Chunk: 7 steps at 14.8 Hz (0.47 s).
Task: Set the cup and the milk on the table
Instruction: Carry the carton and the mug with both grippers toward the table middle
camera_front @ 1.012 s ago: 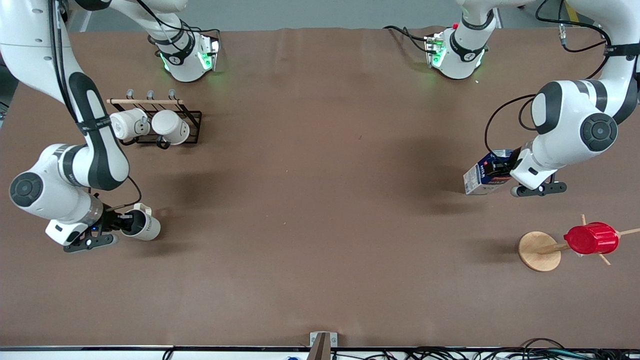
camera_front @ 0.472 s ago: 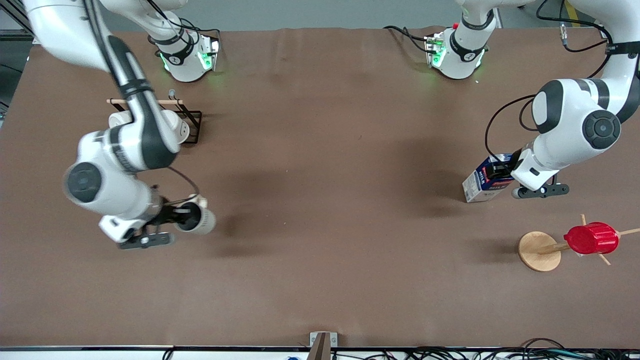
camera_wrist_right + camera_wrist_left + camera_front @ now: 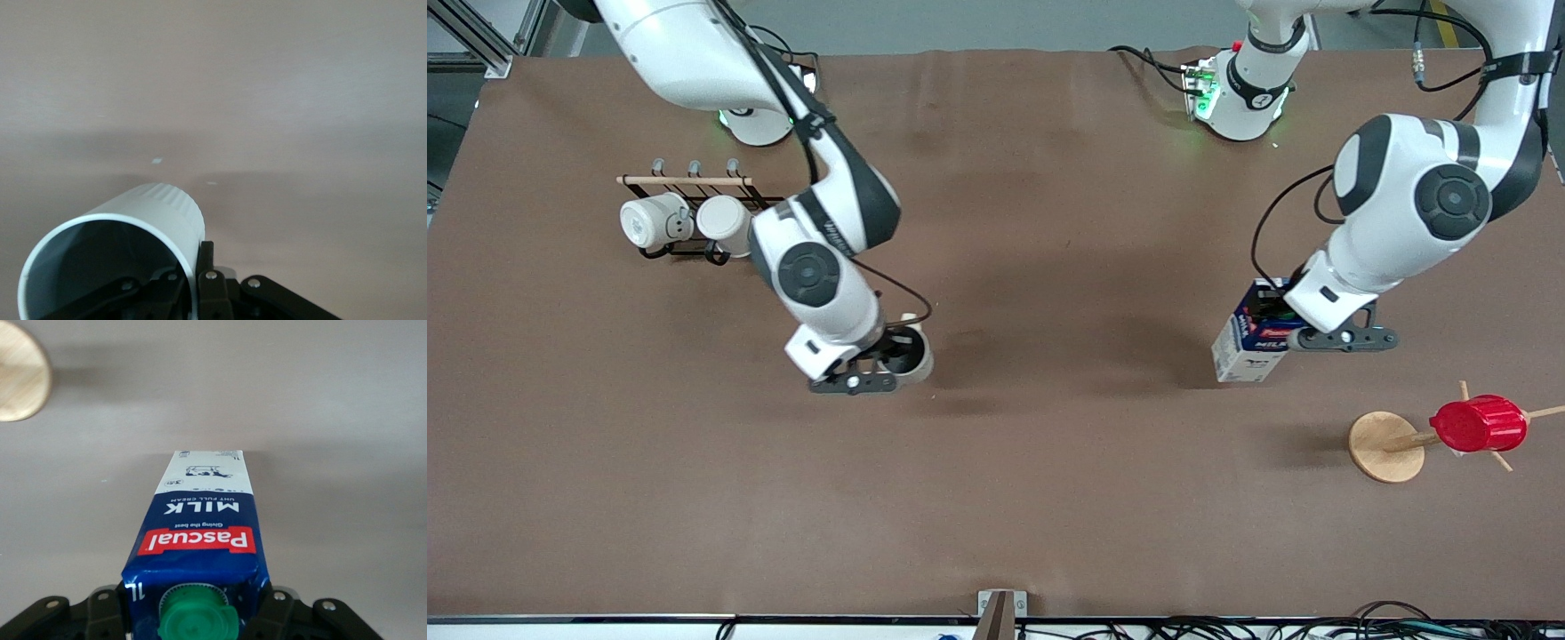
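Observation:
My right gripper [image 3: 889,357] is shut on the rim of the off-white cup [image 3: 907,352], one finger inside and one outside. It holds the cup over the brown table [image 3: 1049,498] near its middle, mouth turned up toward the front camera. The right wrist view shows the cup [image 3: 147,213] and its dark inside at my gripper [image 3: 193,283]. My left gripper [image 3: 1272,318] is shut on the top of the blue and white milk [image 3: 1247,345], upright toward the left arm's end. The left wrist view shows the milk [image 3: 200,520] with its green cap between my jaws [image 3: 197,617]. I cannot tell whether its base touches the table.
A black wire rack [image 3: 769,206] with two white mugs [image 3: 685,222] stands toward the right arm's end. A red ribbed cup [image 3: 1478,424] hangs on a wooden peg stand [image 3: 1383,446], nearer the front camera than the milk. The stand's round base shows in the left wrist view [image 3: 20,380].
My right arm has swung the cup from the right arm's end toward the table's middle. My left gripper has carried the milk slightly toward the middle and stood it more upright.

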Available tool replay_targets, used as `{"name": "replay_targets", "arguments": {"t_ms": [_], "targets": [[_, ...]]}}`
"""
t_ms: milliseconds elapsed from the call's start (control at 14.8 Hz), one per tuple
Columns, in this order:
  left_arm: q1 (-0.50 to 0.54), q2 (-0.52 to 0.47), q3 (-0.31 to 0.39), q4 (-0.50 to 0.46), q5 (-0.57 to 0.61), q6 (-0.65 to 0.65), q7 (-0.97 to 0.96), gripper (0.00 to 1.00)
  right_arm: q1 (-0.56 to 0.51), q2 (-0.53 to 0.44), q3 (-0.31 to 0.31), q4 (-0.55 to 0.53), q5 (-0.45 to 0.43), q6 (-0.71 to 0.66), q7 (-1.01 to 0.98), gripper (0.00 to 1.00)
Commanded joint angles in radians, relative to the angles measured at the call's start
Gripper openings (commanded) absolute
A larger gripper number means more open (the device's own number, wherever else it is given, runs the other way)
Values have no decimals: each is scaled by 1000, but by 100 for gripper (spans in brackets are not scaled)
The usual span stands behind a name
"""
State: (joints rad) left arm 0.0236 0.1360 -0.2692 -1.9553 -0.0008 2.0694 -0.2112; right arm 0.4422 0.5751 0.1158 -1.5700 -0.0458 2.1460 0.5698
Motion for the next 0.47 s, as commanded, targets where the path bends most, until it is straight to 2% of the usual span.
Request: {"name": "replay_targets", "arguments": {"t_ms": [0,405], "targets": [[-7,62,-80,88,18,-40,-94,65,65,66,-4,47,-23,78,117,0],[-197,163,-101,188,15,-83,-312,65,142,134,-4,79,-19,144,171,2]]}}
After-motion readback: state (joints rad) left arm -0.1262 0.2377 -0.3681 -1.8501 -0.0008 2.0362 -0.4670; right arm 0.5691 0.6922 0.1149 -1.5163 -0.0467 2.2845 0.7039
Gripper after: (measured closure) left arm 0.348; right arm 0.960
